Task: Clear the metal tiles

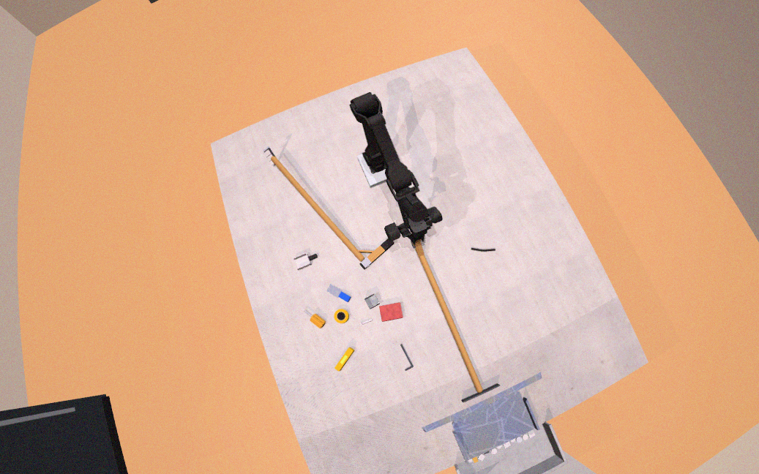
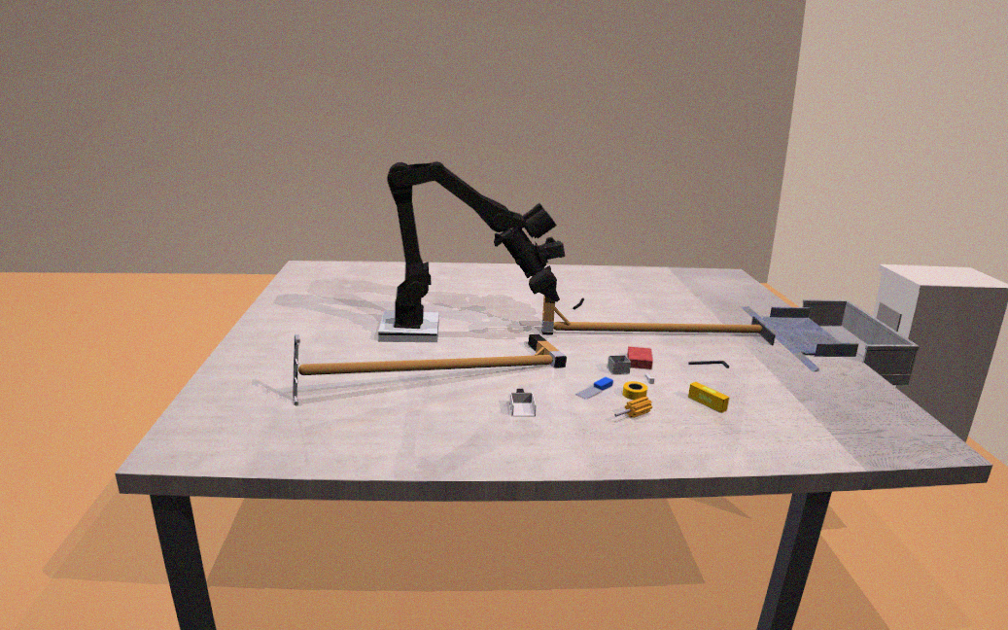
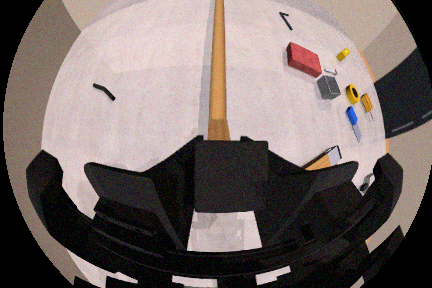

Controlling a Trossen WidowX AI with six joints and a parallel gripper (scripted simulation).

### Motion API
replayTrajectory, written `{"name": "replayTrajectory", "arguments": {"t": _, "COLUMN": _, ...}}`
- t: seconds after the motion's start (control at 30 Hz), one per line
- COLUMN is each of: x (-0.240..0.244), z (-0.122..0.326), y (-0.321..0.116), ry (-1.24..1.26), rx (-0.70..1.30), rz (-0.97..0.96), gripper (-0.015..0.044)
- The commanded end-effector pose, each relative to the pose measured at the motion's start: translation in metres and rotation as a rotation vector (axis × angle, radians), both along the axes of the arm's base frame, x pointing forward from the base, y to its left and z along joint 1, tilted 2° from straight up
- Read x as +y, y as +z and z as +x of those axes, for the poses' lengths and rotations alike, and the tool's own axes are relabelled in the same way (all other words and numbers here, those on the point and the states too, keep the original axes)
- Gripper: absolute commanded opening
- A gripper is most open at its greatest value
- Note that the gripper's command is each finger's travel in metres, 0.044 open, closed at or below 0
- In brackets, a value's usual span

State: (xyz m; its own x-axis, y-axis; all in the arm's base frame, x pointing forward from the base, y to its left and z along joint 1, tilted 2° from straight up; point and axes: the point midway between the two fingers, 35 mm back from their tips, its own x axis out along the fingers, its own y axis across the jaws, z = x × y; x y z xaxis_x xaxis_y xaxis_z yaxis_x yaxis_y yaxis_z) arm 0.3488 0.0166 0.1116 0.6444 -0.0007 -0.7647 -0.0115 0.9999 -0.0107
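Note:
My gripper (image 1: pixel 418 240) (image 2: pixel 550 298) (image 3: pixel 221 141) is shut on the upright handle of the long scraper (image 1: pixel 448 312) (image 2: pixel 660 327) (image 3: pixel 218 64). The shaft runs out toward the steel bench plate (image 1: pixel 481 421) (image 2: pixel 801 332). The scraper's dark blade (image 1: pixel 489 388) (image 2: pixel 767 332) is at the plate's near edge; whether it touches is unclear. No tiles show on the plate's bluish surface. Several small white tiles (image 1: pixel 506 444) and an orange tile (image 1: pixel 475 459) lie in a row just past the plate's far edge, apparently in the catch box (image 1: pixel 554 442) (image 2: pixel 890 364).
A second long-handled tool (image 1: pixel 317 209) (image 2: pixel 421 365) lies left of the arm in the top view, its handle near my gripper. A red block (image 1: pixel 391 311) (image 2: pixel 640 357) (image 3: pixel 304 59), yellow tape (image 1: pixel 341 316), a hex key (image 1: pixel 407 358) and a black curved piece (image 1: pixel 482 249) (image 3: pixel 104 91) lie about.

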Motion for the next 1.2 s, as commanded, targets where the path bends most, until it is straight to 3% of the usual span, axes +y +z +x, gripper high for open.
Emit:
{"name": "replayTrajectory", "arguments": {"t": 0.0, "x": -0.0002, "z": 0.0004, "y": 0.0028, "ry": -0.002, "rx": -0.010, "rz": 0.000, "gripper": 0.0000}}
{"name": "replayTrajectory", "arguments": {"t": 1.17, "x": 0.0000, "z": -0.0007, "y": -0.0007, "ry": 0.000, "rx": 0.004, "rz": 0.000, "gripper": 0.0000}}
